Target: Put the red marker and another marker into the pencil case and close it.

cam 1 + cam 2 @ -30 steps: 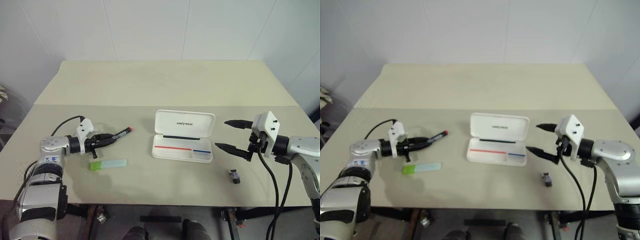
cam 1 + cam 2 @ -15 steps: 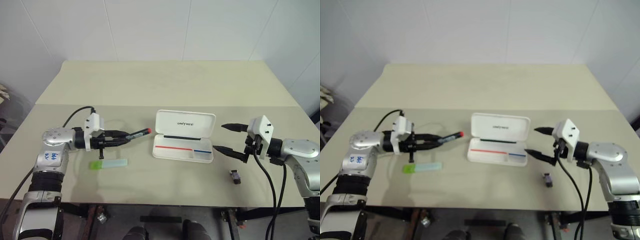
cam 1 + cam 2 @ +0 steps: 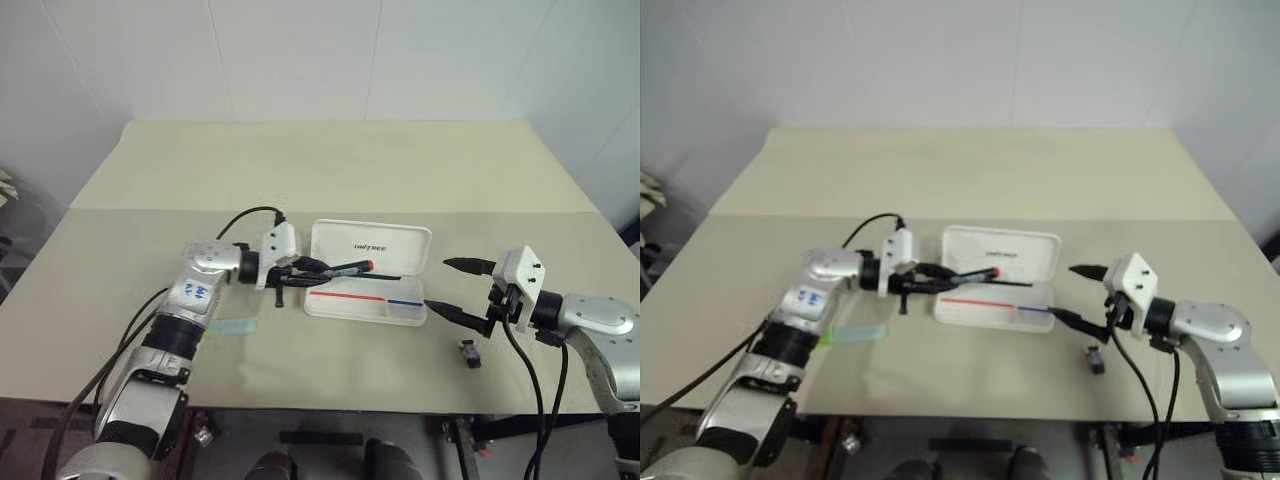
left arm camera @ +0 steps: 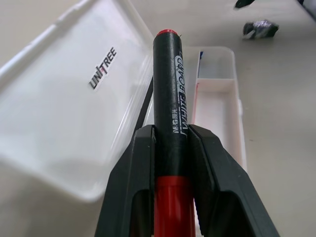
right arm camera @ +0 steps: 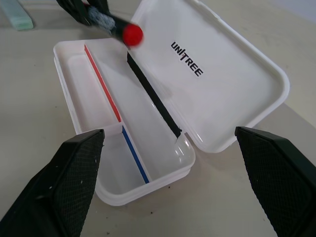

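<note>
The pencil case [image 3: 370,243] lies open at the table's middle, white, with its lid tipped back and a red and blue stripe in the tray [image 5: 111,163]. My left gripper [image 3: 318,268] is shut on the red marker [image 3: 345,268], which it holds level just above the tray's left half with one red end [image 5: 132,33] pointing right. Its black fingers [image 4: 136,168] clamp the barrel [image 4: 169,98]. The other marker, a green-capped highlighter [image 3: 238,325], lies on the table partly behind my left forearm. My right gripper [image 3: 447,287] is open, just right of the case.
A small dark stubby object [image 3: 468,352] lies near the front edge, below my right gripper. The beige table [image 3: 320,170] stretches back to a white wall.
My left gripper has carried the red marker to the right, from above the highlighter to over the open case. My right gripper has sunk slightly and stays open.
</note>
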Robot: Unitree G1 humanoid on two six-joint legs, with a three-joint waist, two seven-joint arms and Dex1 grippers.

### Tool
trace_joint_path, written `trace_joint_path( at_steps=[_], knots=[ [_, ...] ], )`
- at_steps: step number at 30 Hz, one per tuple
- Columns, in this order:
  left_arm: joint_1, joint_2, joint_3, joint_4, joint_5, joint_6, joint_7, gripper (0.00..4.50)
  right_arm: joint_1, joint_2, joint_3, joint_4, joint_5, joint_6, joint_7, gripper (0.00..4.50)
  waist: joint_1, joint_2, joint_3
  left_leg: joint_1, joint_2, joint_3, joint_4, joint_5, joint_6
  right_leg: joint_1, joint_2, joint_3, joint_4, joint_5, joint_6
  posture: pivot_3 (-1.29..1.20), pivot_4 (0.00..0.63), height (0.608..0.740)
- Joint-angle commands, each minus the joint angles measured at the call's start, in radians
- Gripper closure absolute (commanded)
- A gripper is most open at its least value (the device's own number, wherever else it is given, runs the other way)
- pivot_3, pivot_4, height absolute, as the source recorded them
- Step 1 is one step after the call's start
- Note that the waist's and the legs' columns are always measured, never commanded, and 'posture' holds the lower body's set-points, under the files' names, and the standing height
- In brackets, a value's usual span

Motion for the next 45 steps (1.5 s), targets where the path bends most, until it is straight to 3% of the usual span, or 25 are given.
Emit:
trace_joint_path(
  at_steps=[1,15,27,34,40,45],
  knots=[
    [-0.062,-0.036,-0.027,0.054,0.038,-0.077,0.017,3.90,0.035,-0.017,-0.068,-0.061,0.026,0.008,-0.025,0.00,0.001,0.000,0.000,0.000,0.000,0.000,0.000,0.000,0.000,0.000,0.000,0.000,0.000,0.000,0.000,0.00,0.150,0.740],
    [-0.133,-0.109,-0.105,0.217,0.145,-0.154,0.037,3.90,0.123,-0.034,-0.147,-0.178,0.050,0.076,-0.070,0.00,0.004,-0.001,0.001,0.000,0.000,0.001,0.001,0.000,0.001,0.000,0.000,0.001,0.000,0.000,0.001,0.00,0.150,0.740],
    [-0.166,-0.147,-0.064,0.202,0.103,-0.171,0.047,0.04,0.066,-0.036,-0.124,-0.160,0.046,0.082,-0.071,0.00,0.017,-0.001,0.001,0.000,0.000,0.001,0.002,0.000,0.001,0.001,0.000,0.001,-0.001,0.001,0.001,0.00,0.150,0.740],
    [-0.062,-0.066,-0.032,-0.063,-0.005,-0.066,-0.089,0.04,-0.014,-0.024,-0.065,-0.086,0.029,0.055,-0.041,0.00,0.008,-0.002,0.001,0.000,0.000,0.001,0.001,0.000,0.001,0.000,0.000,0.001,0.000,0.001,0.001,0.00,0.150,0.740],
    [0.122,0.111,0.055,-0.332,-0.102,0.038,-0.131,0.04,-0.086,-0.006,-0.008,-0.009,0.017,0.024,-0.011,0.00,-0.009,-0.002,0.001,0.001,0.001,0.001,0.000,0.000,0.001,0.000,0.001,0.002,0.001,0.001,0.001,0.00,0.150,0.740],
    [0.273,0.293,0.173,-0.405,-0.173,0.040,-0.181,0.04,-0.135,0.008,0.031,0.051,0.007,0.001,0.014,0.00,-0.008,-0.002,0.001,0.002,0.001,0.002,0.000,0.000,0.001,0.000,0.001,0.004,0.000,0.001,0.001,0.00,0.150,0.740]
  ],
)
